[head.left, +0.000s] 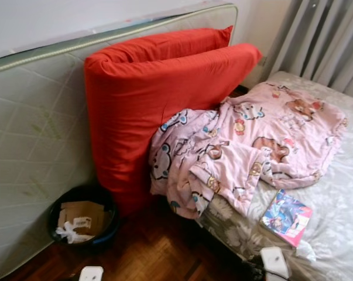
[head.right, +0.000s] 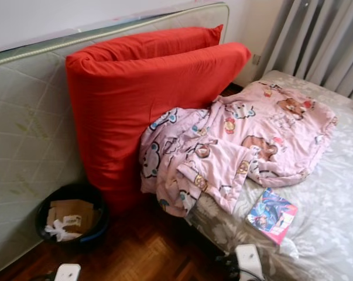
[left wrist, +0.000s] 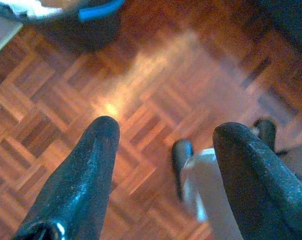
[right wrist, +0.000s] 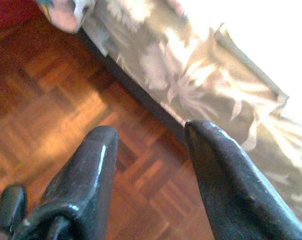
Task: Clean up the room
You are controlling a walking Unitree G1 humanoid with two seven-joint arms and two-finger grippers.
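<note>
1. We look down at a bed point(head.left: 340, 205) covered with a grey floral sheet, set on the right, with grey curtains point(head.left: 322, 41) behind it.
2. A pink blanket point(head.left: 246, 146) printed with cartoon bears lies crumpled over the bed's near corner, and part of it hangs off the edge toward the parquet floor point(head.left: 158, 252).
3. A large red cushion point(head.left: 153, 99), folded double, stands on end and leans against a pale quilted mattress point(head.left: 30, 134) propped upright along the wall; the blanket's edge touches the cushion.
4. A book or magazine point(head.left: 286, 216) with a colourful pink and blue cover lies flat on the sheet near the bed's front edge, just beside the blanket. Its cover shows drawn figures, but we cannot read any title.
5. On the floor at the foot of the mattress, just beside the cushion, sits a dark round bin point(head.left: 82, 218) with a blue rim. It holds brown cardboard and crumpled white paper; a small label on the cardboard is too small to read.
6. Our left gripper point(left wrist: 163, 150) hangs over the parquet near the bin, its two fingers spread apart with nothing between them.
7. Our right gripper point(right wrist: 151, 150) hangs over the floor by the bed's skirt, fingers likewise apart and holding nothing.
</note>
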